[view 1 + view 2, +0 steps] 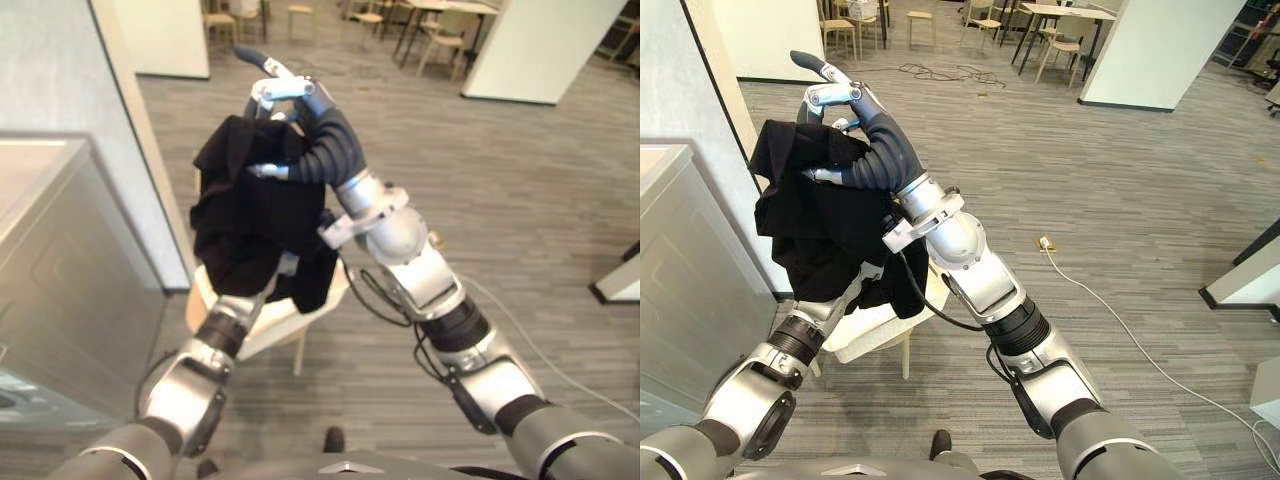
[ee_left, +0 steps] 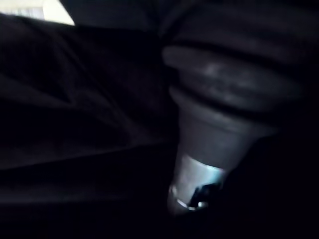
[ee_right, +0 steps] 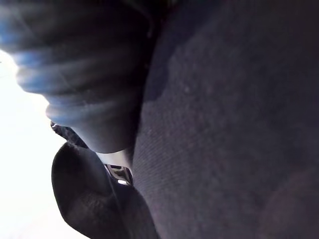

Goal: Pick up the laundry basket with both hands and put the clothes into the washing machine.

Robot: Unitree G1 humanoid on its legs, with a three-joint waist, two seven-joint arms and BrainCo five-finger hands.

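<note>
I hold the clothes (image 1: 255,215), a bundle of black cloth, up in the air in front of me, about level with the top of the washer (image 1: 70,270). The washer is the grey box on my left. The clothes hang just beside its near corner and do not touch it.

My right robot hand (image 1: 283,90) lies over the top of the bundle. Its fingers (image 1: 830,95) bend over behind the upper edge of the cloth, and one dark tip points up and away. The thumb (image 1: 264,171) rests flat on the front of the cloth, so this hand is pinching the top of the cloth between thumb and fingers. In the right wrist view, dark cloth lies close against the ribbed cover.

My left arm goes up from below into the bundle. My left robot hand is buried in the folds, so I cannot tell how it is set.

Right under the clothes stands a white shell (image 1: 855,335) on wooden legs, on the grey plank floor (image 1: 500,200). I cannot tell whether it is the basket. Tables and chairs (image 1: 440,30) stand far off across the room.
</note>
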